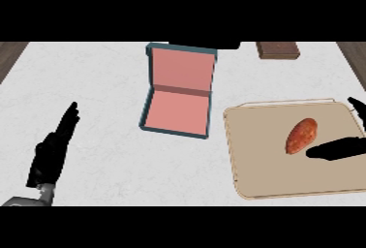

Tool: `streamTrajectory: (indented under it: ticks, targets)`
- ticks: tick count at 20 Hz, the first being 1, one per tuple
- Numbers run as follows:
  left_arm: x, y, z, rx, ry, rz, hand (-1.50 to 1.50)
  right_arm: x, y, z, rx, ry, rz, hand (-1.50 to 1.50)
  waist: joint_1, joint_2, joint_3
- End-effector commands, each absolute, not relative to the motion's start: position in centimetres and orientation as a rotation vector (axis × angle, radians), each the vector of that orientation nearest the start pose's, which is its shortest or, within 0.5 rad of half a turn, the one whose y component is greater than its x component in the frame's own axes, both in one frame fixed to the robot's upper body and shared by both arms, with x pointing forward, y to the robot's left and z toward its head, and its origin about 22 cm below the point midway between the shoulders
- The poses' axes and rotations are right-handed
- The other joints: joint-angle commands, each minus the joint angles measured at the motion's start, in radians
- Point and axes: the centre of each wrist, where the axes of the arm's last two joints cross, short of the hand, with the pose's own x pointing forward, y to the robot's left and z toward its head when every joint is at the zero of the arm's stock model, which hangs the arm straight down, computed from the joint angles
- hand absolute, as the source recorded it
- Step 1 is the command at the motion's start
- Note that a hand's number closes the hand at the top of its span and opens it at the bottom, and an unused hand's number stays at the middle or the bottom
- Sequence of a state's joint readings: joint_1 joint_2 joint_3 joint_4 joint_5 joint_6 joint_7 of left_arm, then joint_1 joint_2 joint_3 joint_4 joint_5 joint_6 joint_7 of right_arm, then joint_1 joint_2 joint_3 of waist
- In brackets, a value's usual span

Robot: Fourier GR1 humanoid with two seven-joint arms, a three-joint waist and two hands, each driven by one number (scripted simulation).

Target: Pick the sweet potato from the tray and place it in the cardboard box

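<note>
Head view: right hand [336, 149], fingers open and empty, beside sweet potato [301, 135] on tray [243, 160] at right; should straddle its middle before closing; box [178, 92] at centre

Open counter lies between the tray [239, 145] and the cardboard box [177, 92].

The box's raised lid stands at its far side; its near, left and right sides are unblocked, and its pink floor is open from above. The sweet potato [301, 135] lies alone on the tray, right hand [336, 149] just beside it. A brown block [277, 50] sits far back.
</note>
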State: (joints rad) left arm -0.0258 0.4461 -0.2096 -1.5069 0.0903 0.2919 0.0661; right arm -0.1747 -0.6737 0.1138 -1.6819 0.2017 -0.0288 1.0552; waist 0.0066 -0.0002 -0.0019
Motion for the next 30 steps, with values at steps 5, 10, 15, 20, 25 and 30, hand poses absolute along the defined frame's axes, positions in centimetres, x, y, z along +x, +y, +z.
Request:
streamTrajectory:
  ticks: [5, 10, 15, 20, 25, 30]
  targets:
    - [23.9, 29.2, 1.7, 0.392, -1.453, -0.203, 0.00, 28.4, -29.2, 11.9, -0.852, -0.612, 0.309, -1.50, -0.004, -0.001, 0.001]
    - [24.5, 27.6, 0.3, 0.375, -1.458, -0.185, 0.00, 29.2, -28.5, 9.4, -0.825, -0.563, 0.325, -1.50, -0.005, 0.001, 0.001]
    - [23.6, 28.7, -0.8, 0.394, -1.434, -0.194, 0.00, 28.1, -27.9, 7.8, -0.837, -0.548, 0.312, -1.50, -0.006, 0.000, 0.001]
    - [22.5, 29.6, 1.2, 0.389, -1.453, -0.196, 0.00, 29.7, -27.9, 8.1, -0.846, -0.559, 0.334, -1.50, 0.000, -0.001, 0.002]
    - [26.4, 28.3, 1.7, 0.380, -1.449, -0.205, 0.00, 30.6, -29.6, 7.6, -0.828, -0.563, 0.326, -1.50, -0.007, 0.002, 0.002]
    - [25.0, 26.0, 0.1, 0.385, -1.452, -0.215, 0.00, 30.3, -27.5, 5.6, -0.847, -0.571, 0.327, -1.50, -0.004, 0.001, 0.002]
